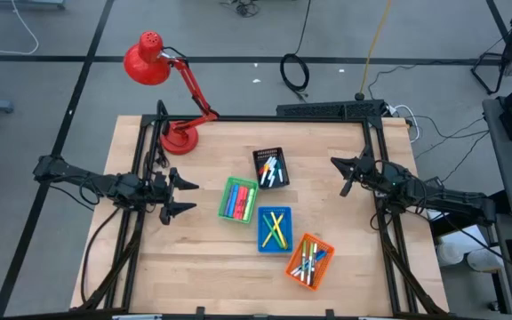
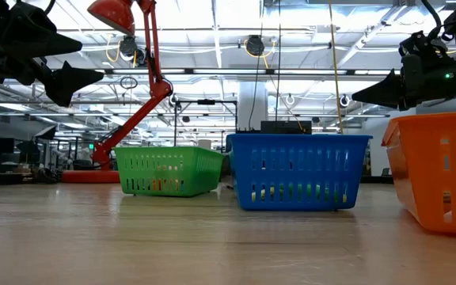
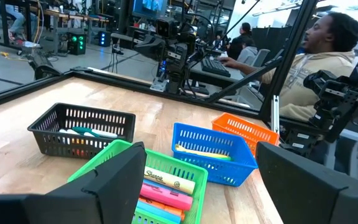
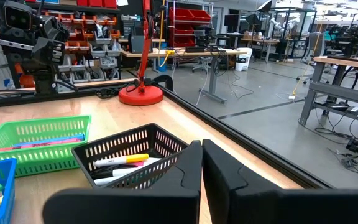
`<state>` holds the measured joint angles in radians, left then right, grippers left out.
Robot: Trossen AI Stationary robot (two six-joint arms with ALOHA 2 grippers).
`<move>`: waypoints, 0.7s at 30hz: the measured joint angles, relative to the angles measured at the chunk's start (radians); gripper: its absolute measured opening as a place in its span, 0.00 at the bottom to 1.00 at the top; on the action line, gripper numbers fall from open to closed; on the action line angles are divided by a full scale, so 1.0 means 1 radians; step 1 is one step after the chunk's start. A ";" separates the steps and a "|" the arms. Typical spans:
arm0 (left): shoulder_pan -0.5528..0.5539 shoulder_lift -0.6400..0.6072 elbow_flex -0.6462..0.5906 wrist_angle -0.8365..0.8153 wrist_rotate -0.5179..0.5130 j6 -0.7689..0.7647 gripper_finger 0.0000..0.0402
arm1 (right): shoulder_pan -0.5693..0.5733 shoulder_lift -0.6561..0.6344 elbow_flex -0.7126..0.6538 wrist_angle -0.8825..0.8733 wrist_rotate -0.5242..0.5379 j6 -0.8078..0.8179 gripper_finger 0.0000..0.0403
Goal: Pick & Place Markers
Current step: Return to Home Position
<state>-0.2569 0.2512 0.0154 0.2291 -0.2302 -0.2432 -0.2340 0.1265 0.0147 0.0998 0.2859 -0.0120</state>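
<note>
Markers [image 1: 275, 229] all lie inside the baskets [image 1: 260, 229] in the middle of the table [image 1: 194, 267], so we think the sorting is done and both arms can rest. Our left gripper [image 1: 192, 197] hangs at nine o'clock from the green basket [image 1: 223, 200], jaws spread wide, holding nothing. Our right gripper [image 4: 202, 149] hangs at three o'clock from the black basket [image 1: 255, 164], jaws pressed together, empty too.

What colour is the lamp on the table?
Red. The lamp shows best in the high view, at the table's far left corner.
</note>
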 joint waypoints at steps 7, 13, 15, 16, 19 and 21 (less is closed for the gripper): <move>0.000 0.000 0.000 0.000 0.000 0.000 0.80 | 0.000 0.000 0.000 0.000 0.000 0.000 0.00; 0.000 0.000 0.000 0.000 0.000 0.000 0.80 | 0.000 0.000 0.000 0.000 0.000 0.000 0.00; 0.000 0.000 0.000 0.000 0.000 0.000 0.79 | 0.000 0.000 0.000 0.000 0.000 0.000 0.00; 0.000 0.000 0.000 0.000 0.000 0.000 0.79 | 0.000 0.000 0.000 0.000 0.000 0.000 0.00; 0.000 0.000 0.000 0.000 0.000 0.000 0.77 | 0.000 0.000 0.000 0.000 0.000 0.000 0.00; 0.000 0.000 0.000 0.000 0.000 0.000 0.77 | 0.000 0.000 0.000 0.000 0.000 0.000 0.00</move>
<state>-0.2566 0.2515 0.0154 0.2291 -0.2302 -0.2432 -0.2339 0.1265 0.0146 0.0998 0.2859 -0.0120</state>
